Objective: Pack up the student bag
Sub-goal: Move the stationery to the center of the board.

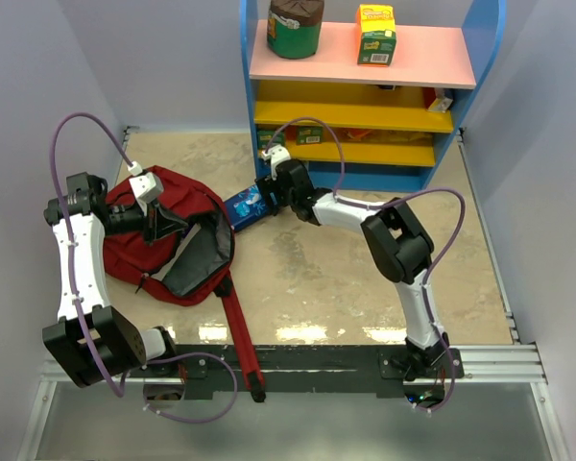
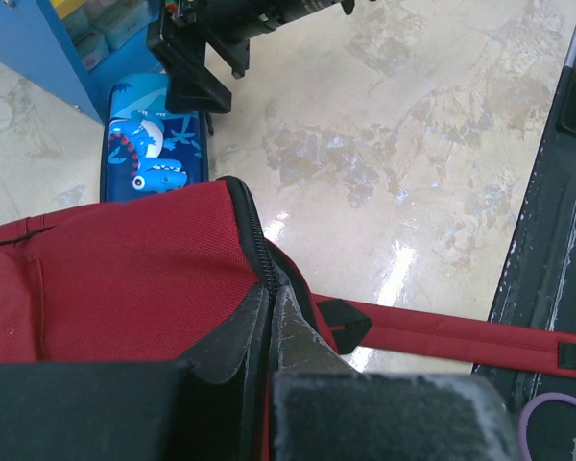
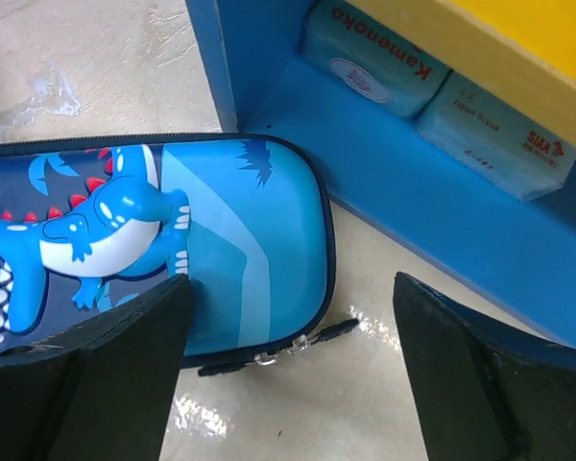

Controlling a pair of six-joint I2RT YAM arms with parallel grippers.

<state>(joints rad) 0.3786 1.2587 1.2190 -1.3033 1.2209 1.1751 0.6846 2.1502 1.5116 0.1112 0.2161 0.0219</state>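
Observation:
The dark red student bag (image 1: pixel 134 254) lies at the left of the table, its dark opening (image 1: pixel 200 259) facing right and a long red strap (image 1: pixel 238 331) running to the near edge. My left gripper (image 1: pixel 163 226) is shut on the bag's zippered edge (image 2: pixel 259 254) and holds it up. A blue pencil case with a dinosaur print (image 1: pixel 248 206) lies flat just right of the bag; it also shows in the right wrist view (image 3: pixel 173 250). My right gripper (image 1: pixel 269 192) is open above the case's far end, its left finger (image 3: pixel 106 375) over the case, the right finger (image 3: pixel 480 384) over bare table.
A blue shelf unit (image 1: pixel 365 86) stands at the back, right behind my right gripper. It holds a dark jar (image 1: pixel 295 27), a yellow-green box (image 1: pixel 375 34) and teal boxes (image 3: pixel 432 106) on the bottom level. The table's black front rail (image 1: pixel 317 370) is near.

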